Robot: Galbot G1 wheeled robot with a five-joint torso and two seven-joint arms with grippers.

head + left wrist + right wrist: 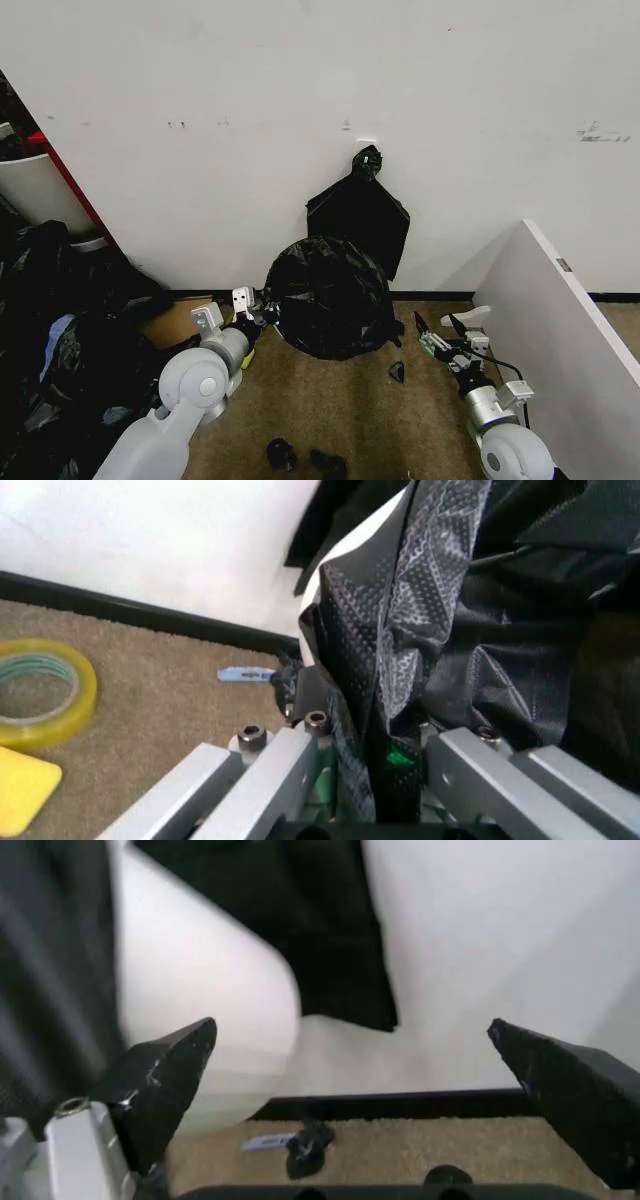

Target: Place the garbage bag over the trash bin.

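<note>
One left gripper clamping garbage bag

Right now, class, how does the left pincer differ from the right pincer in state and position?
The left pincer is shut on the thin glossy black garbage bag at the bag's left edge; the right pincer is open and holds nothing. The left touches the bag draped over the round cream-white trash bin; the right sits apart, right of it. Both are raised, well above the brown carpet.

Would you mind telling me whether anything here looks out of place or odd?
Small black scraps lie loose on the carpet near the trash bin, and a roll of tape sits on the floor beside the left end effector.
</note>
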